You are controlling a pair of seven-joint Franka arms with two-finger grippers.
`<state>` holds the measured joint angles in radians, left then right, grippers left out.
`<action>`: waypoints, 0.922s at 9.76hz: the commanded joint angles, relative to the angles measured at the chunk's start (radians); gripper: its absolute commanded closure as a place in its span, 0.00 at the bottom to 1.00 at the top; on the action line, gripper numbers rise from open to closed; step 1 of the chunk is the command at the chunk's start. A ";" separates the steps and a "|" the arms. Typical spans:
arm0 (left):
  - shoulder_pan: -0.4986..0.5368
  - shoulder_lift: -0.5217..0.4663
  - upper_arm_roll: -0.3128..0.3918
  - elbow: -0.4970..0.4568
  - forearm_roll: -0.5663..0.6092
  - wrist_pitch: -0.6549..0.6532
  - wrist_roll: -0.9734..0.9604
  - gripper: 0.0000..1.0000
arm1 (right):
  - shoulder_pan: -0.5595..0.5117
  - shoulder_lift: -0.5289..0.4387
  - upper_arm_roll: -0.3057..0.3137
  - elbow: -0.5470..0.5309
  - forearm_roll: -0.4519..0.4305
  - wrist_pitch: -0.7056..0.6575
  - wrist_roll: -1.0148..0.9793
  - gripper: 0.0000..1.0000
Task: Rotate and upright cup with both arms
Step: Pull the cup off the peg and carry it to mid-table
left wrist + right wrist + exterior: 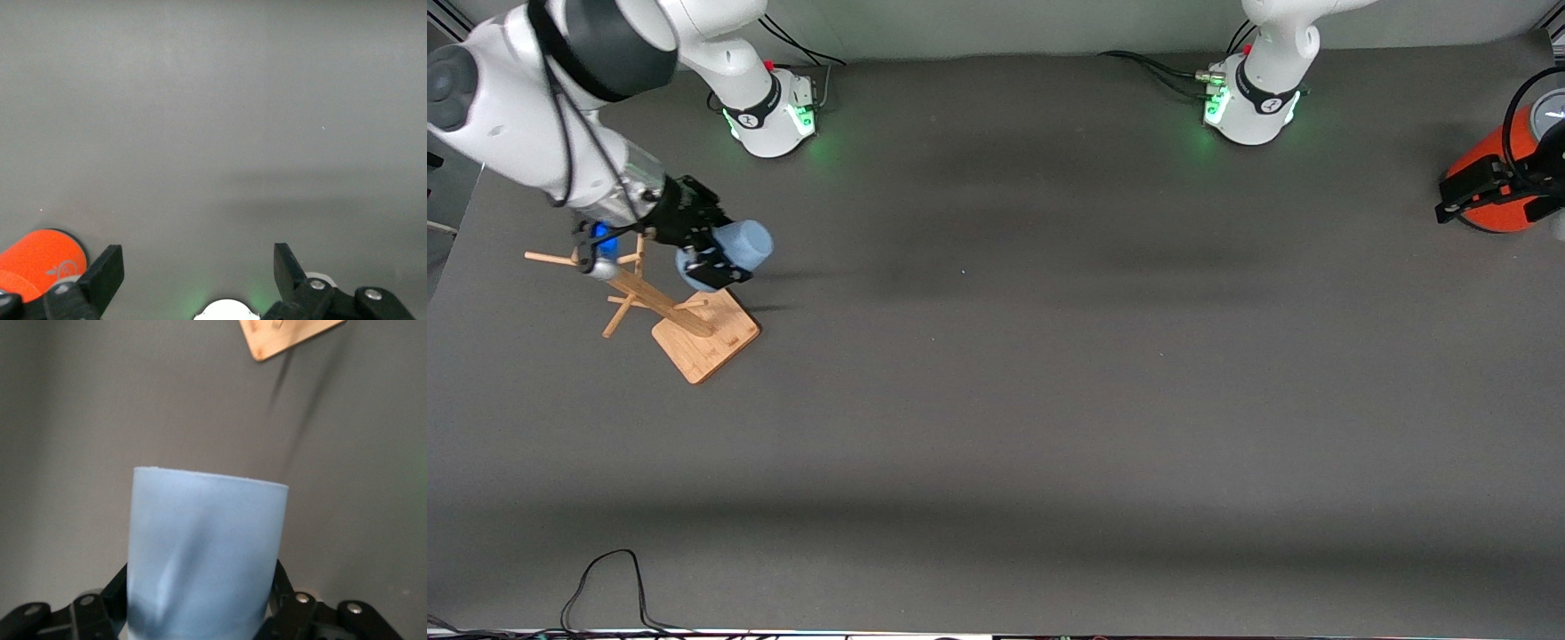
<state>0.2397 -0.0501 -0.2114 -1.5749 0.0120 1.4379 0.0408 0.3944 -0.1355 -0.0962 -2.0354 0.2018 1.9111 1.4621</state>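
The light-blue cup (740, 247) is held in the air in my right gripper (710, 260), which is shut on it. The cup lies tilted on its side, over the table beside the wooden rack. In the right wrist view the cup (207, 547) fills the space between the black fingers (283, 593) and points away from the wrist. My left gripper (1463, 194) waits at the left arm's end of the table, next to the orange cylinder (1487, 160). In the left wrist view it (199, 259) is open and empty over bare table.
A wooden peg rack with a square base (705, 340) stands just below the held cup; its base shows in the right wrist view (287, 337). The orange cylinder also shows in the left wrist view (37, 260). A black cable (605, 578) loops at the table's near edge.
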 commanded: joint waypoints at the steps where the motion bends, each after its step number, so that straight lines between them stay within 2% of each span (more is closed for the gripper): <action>1: 0.006 -0.001 0.006 -0.005 0.010 -0.033 -0.016 0.00 | 0.137 0.059 -0.007 0.047 -0.019 0.034 0.049 0.49; 2: 0.009 0.002 0.007 -0.008 0.009 -0.045 -0.019 0.00 | 0.212 0.107 -0.007 0.084 -0.053 0.045 0.044 0.50; 3: 0.025 0.012 0.007 -0.008 0.009 -0.062 -0.038 0.00 | 0.307 0.175 -0.007 0.137 -0.083 0.048 0.043 0.57; 4: 0.032 0.022 0.007 -0.008 0.009 -0.065 -0.047 0.00 | 0.378 0.260 -0.007 0.226 -0.099 0.048 0.061 0.63; 5: 0.039 0.025 0.007 -0.010 0.009 -0.071 -0.070 0.00 | 0.432 0.349 -0.007 0.319 -0.099 0.046 0.082 0.64; 7: 0.043 0.082 0.006 -0.004 0.023 -0.091 -0.216 0.00 | 0.496 0.500 -0.007 0.465 -0.099 0.060 0.220 0.64; 9: 0.041 0.139 0.006 0.002 0.063 -0.093 -0.239 0.00 | 0.523 0.603 -0.007 0.501 -0.099 0.162 0.376 0.64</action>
<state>0.2770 0.0453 -0.1980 -1.5892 0.0422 1.3652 -0.1631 0.8973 0.3826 -0.0901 -1.6064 0.1173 2.0394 1.7430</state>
